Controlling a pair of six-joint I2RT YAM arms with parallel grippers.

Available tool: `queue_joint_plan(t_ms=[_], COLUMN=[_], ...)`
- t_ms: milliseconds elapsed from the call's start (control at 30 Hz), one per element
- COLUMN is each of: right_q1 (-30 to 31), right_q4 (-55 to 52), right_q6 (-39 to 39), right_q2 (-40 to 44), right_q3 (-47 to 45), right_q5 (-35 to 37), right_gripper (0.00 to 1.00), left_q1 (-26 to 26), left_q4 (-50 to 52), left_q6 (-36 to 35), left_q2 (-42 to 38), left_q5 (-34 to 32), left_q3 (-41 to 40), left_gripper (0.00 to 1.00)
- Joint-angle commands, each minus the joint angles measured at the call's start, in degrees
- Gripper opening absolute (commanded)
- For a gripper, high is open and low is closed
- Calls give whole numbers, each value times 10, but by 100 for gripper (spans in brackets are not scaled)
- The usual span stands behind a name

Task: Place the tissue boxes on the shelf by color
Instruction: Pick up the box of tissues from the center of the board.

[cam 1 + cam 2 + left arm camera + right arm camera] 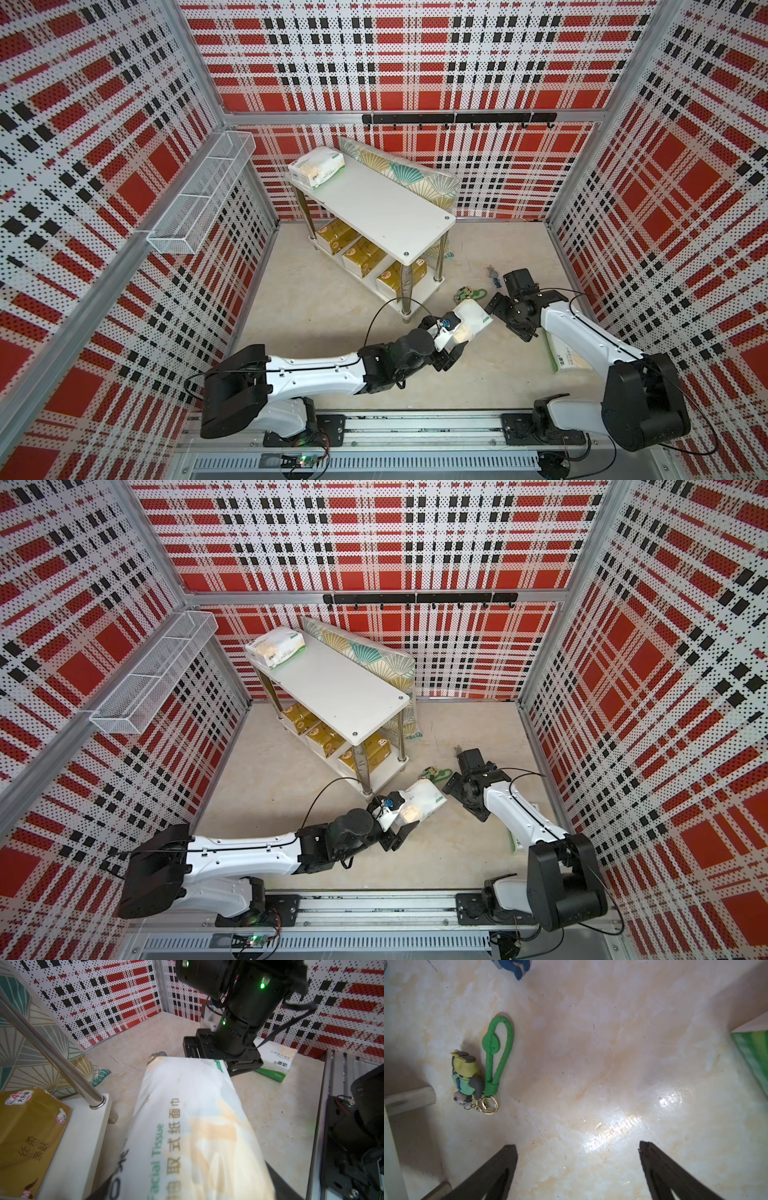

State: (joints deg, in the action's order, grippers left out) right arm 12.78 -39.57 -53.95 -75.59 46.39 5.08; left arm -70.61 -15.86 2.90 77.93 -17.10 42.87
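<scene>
The left pincer is clenching on the near end of a white tissue pack, which is sitting just beside the shelf's near right leg; whether it is resting on the desk or lifting clear is hard to tell. The pack is showing a white wrapper, green lettering and a beige patch; it is looking soft and light, its film probably slick, so gripping across the short width nearer the middle should hold better. The right pincer is hanging released near a green keychain. On the shelf, a second white pack is lying at the top board's far left end; three gold packs are filling the lower board; a third white pack is lying near right on the desk.
</scene>
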Motion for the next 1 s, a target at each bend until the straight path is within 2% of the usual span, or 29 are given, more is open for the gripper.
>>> queue_joint_plan(t_ms=[0,133,400,667,967], right_q1=[-4,-4,-4,-4,-4], right_q4=[21,32,55,77,87], right_q6=[33,50,65,72,89], right_q2=[0,0,-9,-25,-34], right_q3=[-11,-10,7,20,27], right_q5=[31,44,54,59,65], right_gripper=[100,100,100,100,100], left_q1=[8,15,33,39,43], left_q4=[22,47,84,106,143], left_q6=[14,19,12,16,23], left_q2=[-30,-43,-48,-57,-73], left_q5=[4,1,68,102,100], left_q3=[32,61,122,160,197], left_gripper=[75,74,75,74,74])
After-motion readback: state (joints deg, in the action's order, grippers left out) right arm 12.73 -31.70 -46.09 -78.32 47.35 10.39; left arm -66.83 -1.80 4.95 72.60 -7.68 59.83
